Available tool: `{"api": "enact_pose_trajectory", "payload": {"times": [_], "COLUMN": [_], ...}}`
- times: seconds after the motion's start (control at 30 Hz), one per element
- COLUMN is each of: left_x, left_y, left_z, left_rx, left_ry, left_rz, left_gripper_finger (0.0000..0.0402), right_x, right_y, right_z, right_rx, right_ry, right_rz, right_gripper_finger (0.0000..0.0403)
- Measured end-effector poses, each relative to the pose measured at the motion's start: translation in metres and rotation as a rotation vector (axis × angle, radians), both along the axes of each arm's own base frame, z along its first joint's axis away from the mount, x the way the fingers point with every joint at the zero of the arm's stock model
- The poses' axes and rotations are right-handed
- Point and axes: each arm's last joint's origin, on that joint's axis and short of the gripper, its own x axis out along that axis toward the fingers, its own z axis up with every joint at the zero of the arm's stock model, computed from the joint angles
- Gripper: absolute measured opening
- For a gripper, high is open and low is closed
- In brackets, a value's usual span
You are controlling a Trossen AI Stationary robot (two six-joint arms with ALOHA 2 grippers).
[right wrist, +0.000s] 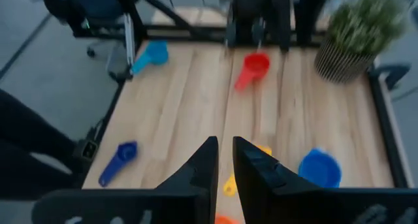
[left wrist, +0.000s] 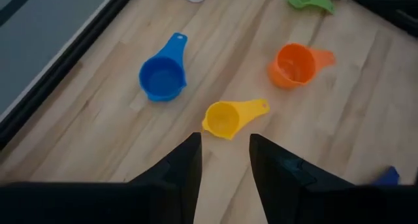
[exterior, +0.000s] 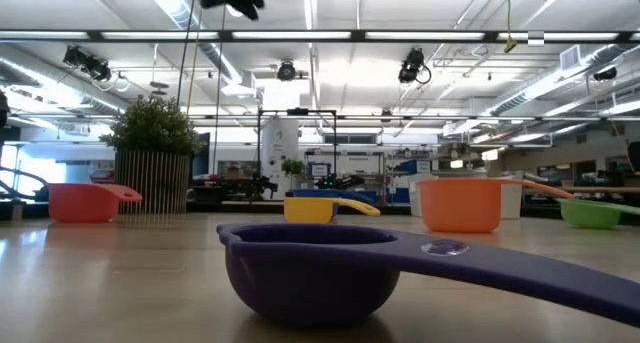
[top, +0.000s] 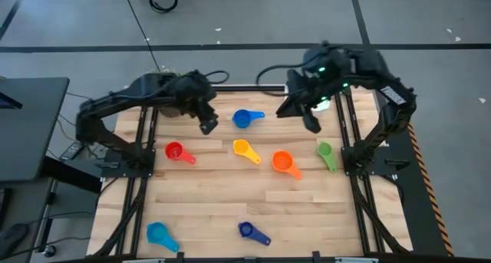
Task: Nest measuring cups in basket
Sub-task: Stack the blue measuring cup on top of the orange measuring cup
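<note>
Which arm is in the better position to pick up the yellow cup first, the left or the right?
Probably the left. The left gripper is open, and the yellow cup lies just ahead of it. The right gripper hangs farther from that cup.
</note>
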Motion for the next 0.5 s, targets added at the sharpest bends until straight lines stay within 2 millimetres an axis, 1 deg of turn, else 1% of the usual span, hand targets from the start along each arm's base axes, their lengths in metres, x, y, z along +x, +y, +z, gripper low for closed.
{"api": "enact_pose_trajectory", "payload": {"times": [0.13,0.3,0.5], "left_x": [0.025,0.05,0.081], "left_y": [0.018,0.036,0.049], "left_z": [-0.021,-0.047,-0.08], "left_rx": [-0.031,-0.063,-0.076], "left_ry": [0.038,0.082,0.114], "left_rz": [0.008,0.06,0.075], "left_gripper_finger": [0.0135,0.0135,0.0135], "right_x": [-0.013,-0.032,-0.049], "right_y": [0.003,0.004,0.007], "right_z": [0.007,0.013,0.02], "right_rx": [-0.027,-0.05,-0.055], "right_ry": [-0.042,-0.048,-0.079], "right_rz": [-0.019,-0.057,-0.054], "right_gripper_finger": [0.0052,0.0052,0.0051]}}
